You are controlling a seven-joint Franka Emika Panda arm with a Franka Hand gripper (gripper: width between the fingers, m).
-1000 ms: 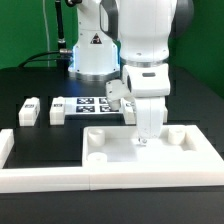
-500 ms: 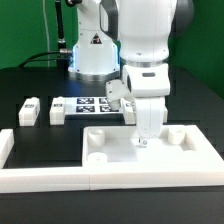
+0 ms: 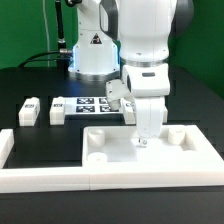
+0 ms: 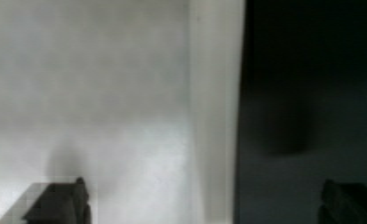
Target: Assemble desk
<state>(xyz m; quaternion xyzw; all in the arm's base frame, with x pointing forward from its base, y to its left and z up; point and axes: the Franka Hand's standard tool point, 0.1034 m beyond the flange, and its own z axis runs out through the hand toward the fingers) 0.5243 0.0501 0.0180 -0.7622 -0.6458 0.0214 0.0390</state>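
The desk's white rimmed tabletop (image 3: pixel 115 146) lies flat at the front of the black table, against the white L-shaped rails (image 3: pixel 60 178). My gripper (image 3: pixel 147 136) points straight down at the tabletop's far rim, near its middle. In the wrist view the gripper (image 4: pixel 205 203) is open, with its dark fingertips (image 4: pixel 55 202) far apart. Between them lie the white tabletop surface (image 4: pixel 109 110) and the dark table (image 4: pixel 313 90). Two white tagged legs (image 3: pixel 28 111) (image 3: pixel 58 110) lie at the exterior view's left. Another tagged leg (image 3: pixel 117 92) lies behind the gripper.
The marker board (image 3: pixel 88 105) lies flat between the legs and the arm. The robot's base (image 3: pixel 92 50) stands at the back. The rails border the tabletop along the front and run out to the exterior view's left.
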